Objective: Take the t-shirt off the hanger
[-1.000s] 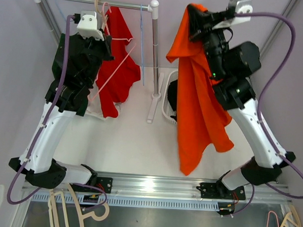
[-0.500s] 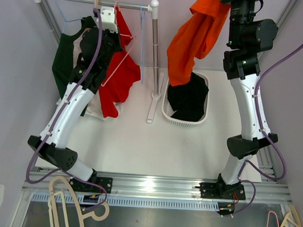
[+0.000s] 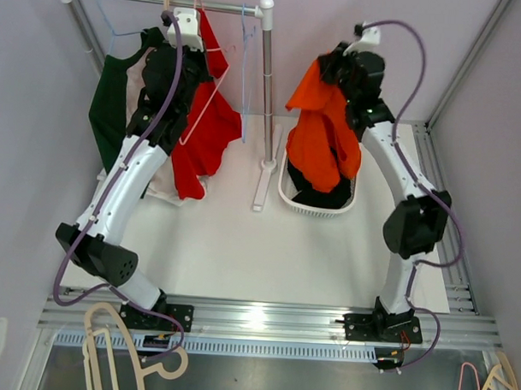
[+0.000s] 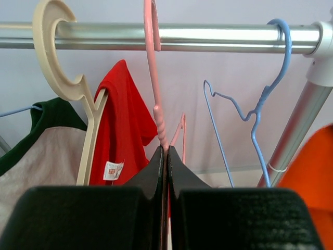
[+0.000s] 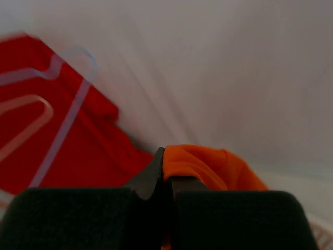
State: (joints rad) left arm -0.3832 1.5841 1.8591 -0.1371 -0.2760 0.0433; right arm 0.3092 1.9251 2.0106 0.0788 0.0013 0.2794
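My left gripper (image 4: 165,156) is shut on the neck of the pink hanger (image 4: 152,78), whose hook sits over the metal rail (image 4: 218,37). The red t-shirt (image 4: 122,130) hangs just behind it. From above, the left gripper (image 3: 194,49) is up at the rail and the red t-shirt (image 3: 207,133) droops below the pink hanger (image 3: 204,99). My right gripper (image 5: 167,161) is shut on a fold of the orange t-shirt (image 5: 213,161). From above, the right gripper (image 3: 331,67) holds the orange t-shirt (image 3: 322,137) so that it trails down into the white basket (image 3: 285,192).
A cream hanger (image 4: 57,62), a blue wire hanger carrying a green and beige garment (image 3: 110,104) and a bare blue wire hanger (image 4: 260,109) share the rail. The rack post (image 3: 266,84) stands between the arms. Black cloth (image 3: 325,197) lies in the basket. Loose hangers (image 3: 110,344) lie at the near left.
My right arm has swung the orange t-shirt from high up down over the basket. My left arm was already at the rail a second ago and has since moved sideways and slightly down.
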